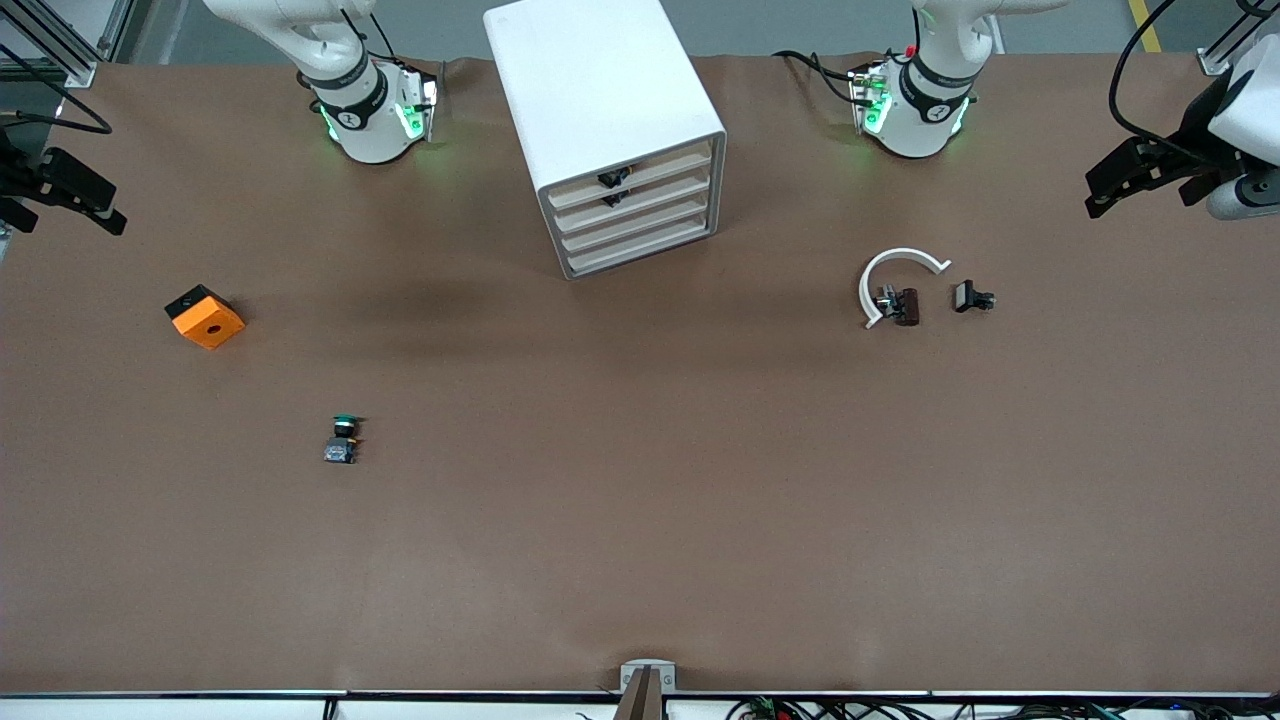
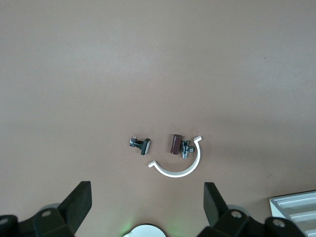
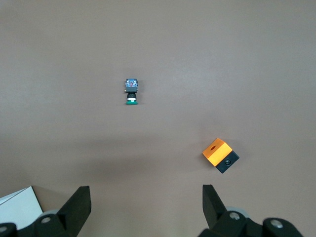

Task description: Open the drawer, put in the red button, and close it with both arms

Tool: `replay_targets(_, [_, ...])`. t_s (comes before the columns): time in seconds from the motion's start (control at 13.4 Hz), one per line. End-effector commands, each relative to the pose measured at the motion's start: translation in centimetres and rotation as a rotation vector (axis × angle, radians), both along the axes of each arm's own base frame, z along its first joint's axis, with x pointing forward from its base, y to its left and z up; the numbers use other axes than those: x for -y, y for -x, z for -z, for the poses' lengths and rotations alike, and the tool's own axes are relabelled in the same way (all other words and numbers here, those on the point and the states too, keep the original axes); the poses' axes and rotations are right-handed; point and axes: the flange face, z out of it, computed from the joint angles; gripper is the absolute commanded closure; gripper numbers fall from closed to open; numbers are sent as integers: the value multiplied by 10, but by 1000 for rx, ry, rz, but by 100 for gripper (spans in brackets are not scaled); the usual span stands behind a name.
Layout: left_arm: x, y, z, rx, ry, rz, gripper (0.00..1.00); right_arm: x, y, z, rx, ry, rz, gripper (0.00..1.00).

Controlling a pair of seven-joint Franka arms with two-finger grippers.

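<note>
The white cabinet stands at the table's robot side, between the two arm bases. Its four beige fronts all sit flush; the second drawer is shut. The red button shows in the front and left wrist views. My left gripper hangs open and empty over the left arm's end of the table; in the left wrist view its fingers stand wide apart. My right gripper hangs open and empty over the right arm's end; it also shows in the right wrist view.
A green-capped button and an orange cube lie toward the right arm's end. A white C-shaped ring, the red button and a small black part lie toward the left arm's end.
</note>
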Motion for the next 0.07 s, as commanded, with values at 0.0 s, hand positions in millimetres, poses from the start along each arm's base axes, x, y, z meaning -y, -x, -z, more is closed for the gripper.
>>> replay_targets(0.0, [-3,1,-7,-4,-4,14,0,4,7,-2,-1,-10,0,0])
